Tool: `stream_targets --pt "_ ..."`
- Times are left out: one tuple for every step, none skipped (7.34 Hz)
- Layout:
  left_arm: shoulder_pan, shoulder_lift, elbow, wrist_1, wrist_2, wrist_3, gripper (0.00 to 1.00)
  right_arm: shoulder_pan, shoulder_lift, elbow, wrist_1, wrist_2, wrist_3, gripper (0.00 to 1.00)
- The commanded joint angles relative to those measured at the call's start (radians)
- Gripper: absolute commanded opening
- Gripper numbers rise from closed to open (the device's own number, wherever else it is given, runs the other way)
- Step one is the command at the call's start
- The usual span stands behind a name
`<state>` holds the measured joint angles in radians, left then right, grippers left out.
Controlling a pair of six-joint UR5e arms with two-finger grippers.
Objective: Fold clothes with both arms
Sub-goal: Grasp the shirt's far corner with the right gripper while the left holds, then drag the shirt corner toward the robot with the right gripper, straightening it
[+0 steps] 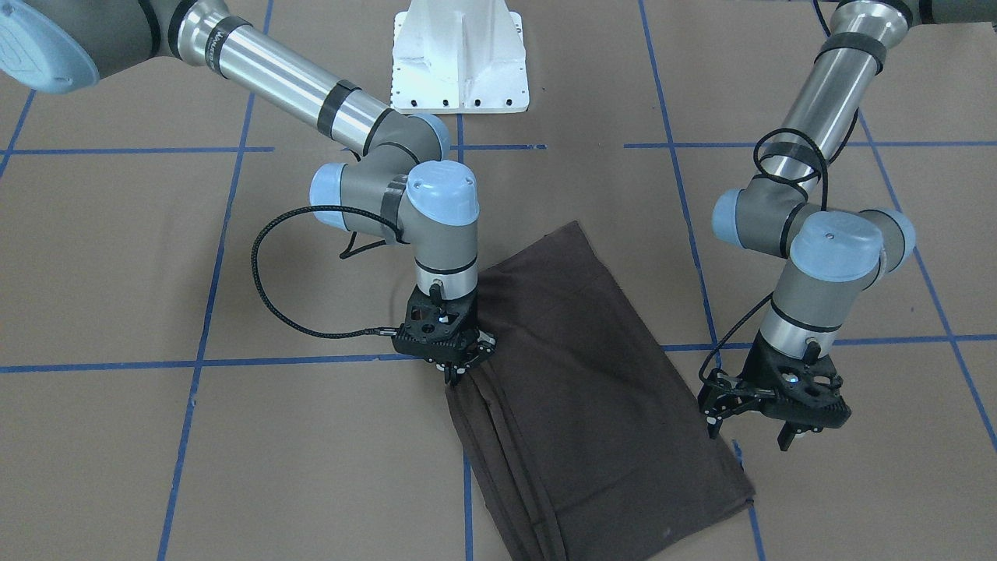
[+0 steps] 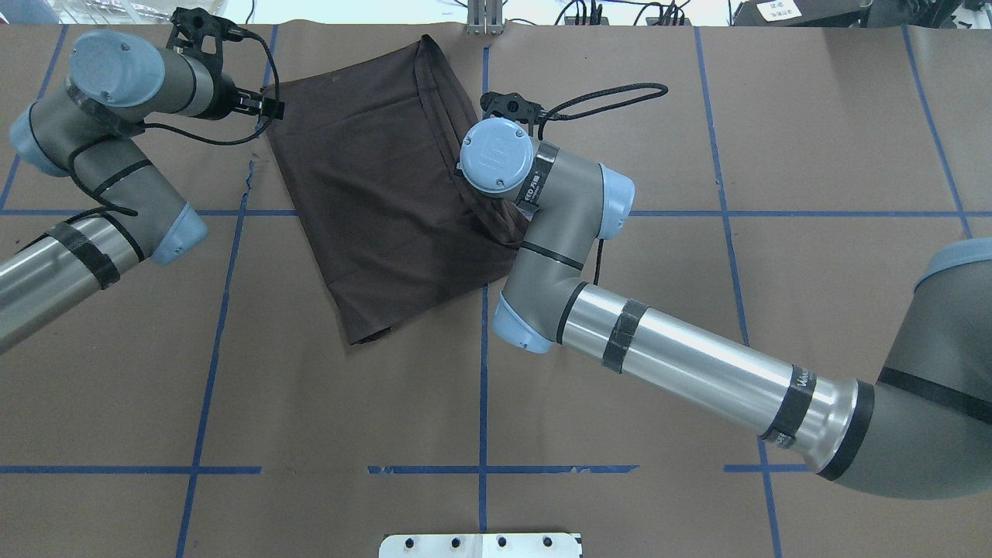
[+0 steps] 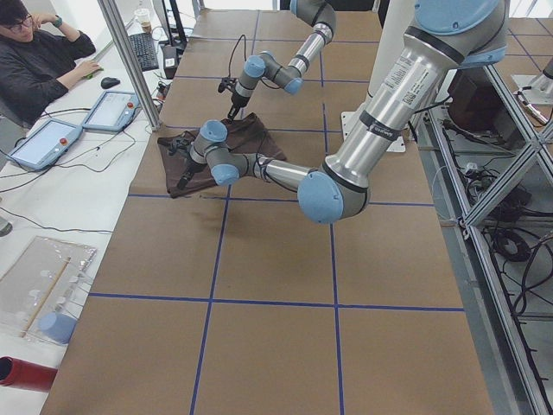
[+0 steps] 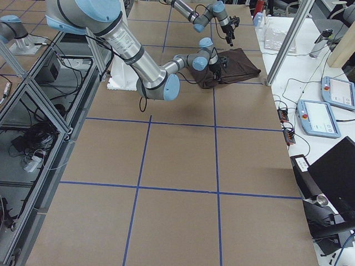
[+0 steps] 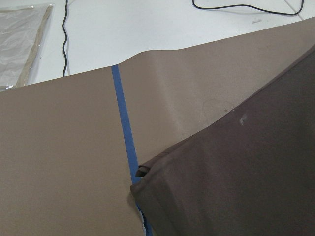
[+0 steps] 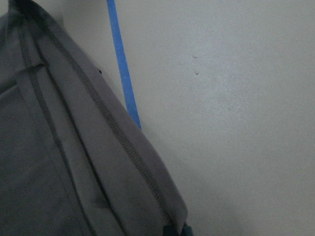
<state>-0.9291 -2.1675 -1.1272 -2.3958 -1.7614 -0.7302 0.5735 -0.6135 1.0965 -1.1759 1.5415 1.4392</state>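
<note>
T-shirt pinched at one edge by right gripper

The dark brown T-shirt is laid flat on the brown-covered table, in the half away from the white pedestal base and close to the far edge. It is folded into a long rectangle and is set at a slant to the blue tape lines. Its layered side, where the stitched hems are stacked, is clamped between the closed fingers of the right gripper, which is pointed down at a slant. Long creases are seen running from the pinch along that side. In the right wrist view the hems are shown lying just beside a tape line.

The left gripper is held with its jaws spread apart, just beside the opposite long edge and near the shirt's outer corner. In the left wrist view that corner is seen resting across a tape line, with its stacked layers showing at the tip.

In the exterior left view a person is seated at a white desk beyond the table's far edge.
</note>
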Motion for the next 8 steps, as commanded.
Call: stream_targets --pt "0.003 0.001 -0.008 0.001 -0.001 0.0 1.0 -0.042 -0.14 0.218 -0.062 -0.004 0.012 0.0" --pt "0.007 0.002 -0.011 0.0 -0.001 -0.002 1.0 -0.072 -0.241 0.365 -0.106 -0.009 0.012 0.0" --pt "0.012 0.003 -0.02 0.001 -0.001 -0.009 1.0 -0.136 -0.353 0.502 -0.132 -0.065 0.012 0.0" --pt "0.021 0.003 -0.025 0.001 -0.001 -0.02 1.0 -0.177 -0.47 0.616 -0.133 -0.093 0.012 0.0" --pt "0.024 0.003 -0.028 0.001 -0.001 -0.021 1.0 -0.196 -0.576 0.713 -0.133 -0.104 0.012 0.0" --pt "0.03 0.003 -0.035 0.001 -0.001 -0.023 1.0 -0.199 -0.638 0.759 -0.133 -0.106 0.012 0.0" --pt "0.03 0.003 -0.04 0.001 -0.001 -0.023 1.0 -0.204 -0.655 0.764 -0.133 -0.107 0.012 0.2" --pt "0.03 0.003 -0.043 0.001 -0.001 -0.029 1.0 -0.23 -0.655 0.764 -0.133 -0.156 0.01 0.99"
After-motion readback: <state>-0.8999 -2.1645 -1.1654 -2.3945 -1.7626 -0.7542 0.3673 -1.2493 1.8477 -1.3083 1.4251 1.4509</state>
